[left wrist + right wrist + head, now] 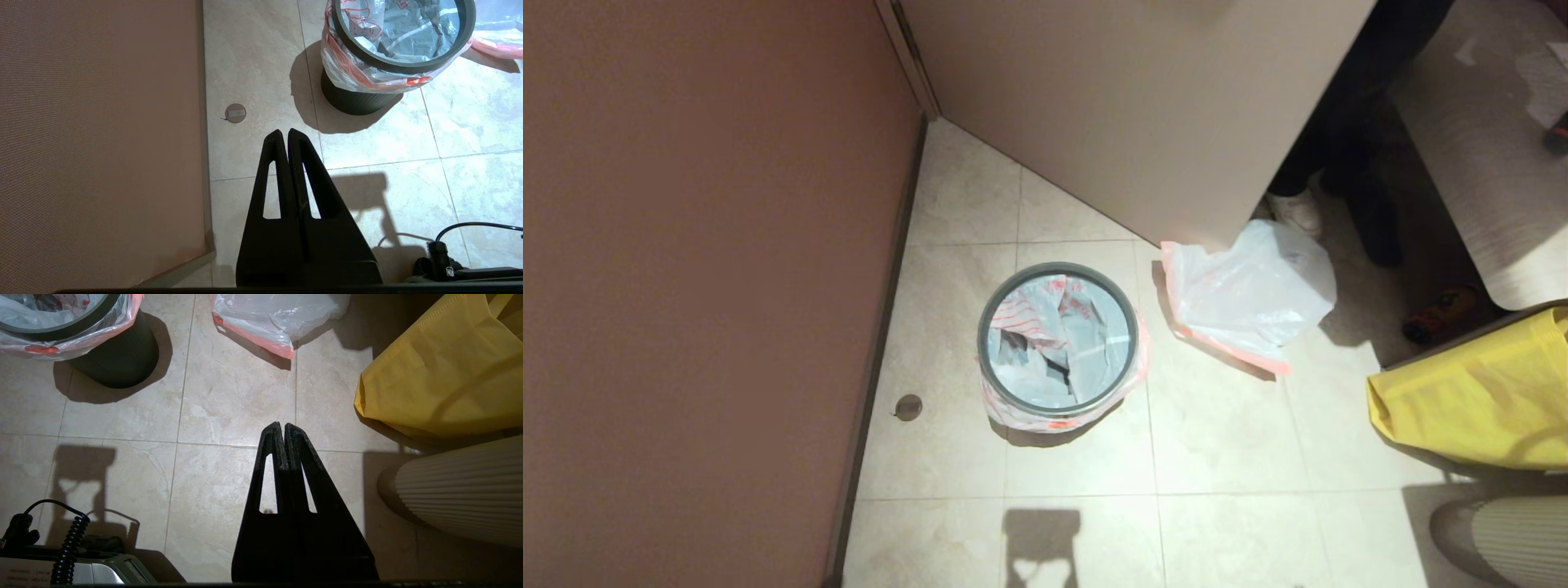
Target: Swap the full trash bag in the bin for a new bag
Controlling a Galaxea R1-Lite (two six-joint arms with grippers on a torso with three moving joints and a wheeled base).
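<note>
The black bin stands on the tiled floor with its grey hoop on top. The new bag, white with red print, lines it, and its pink hem hangs over the outside. The full trash bag, plain white with a pink-orange hem, lies on the floor to the bin's right, by the door panel. My left gripper hangs shut and empty above the floor, short of the bin. My right gripper is shut and empty too, over bare tiles between the bin and a yellow bag. Neither gripper shows in the head view.
A brown wall runs along the left, and a pale door panel stands behind. The yellow fabric bag and a ribbed white object sit at the right. A person's shoe is behind the door. A round floor cap lies near the wall.
</note>
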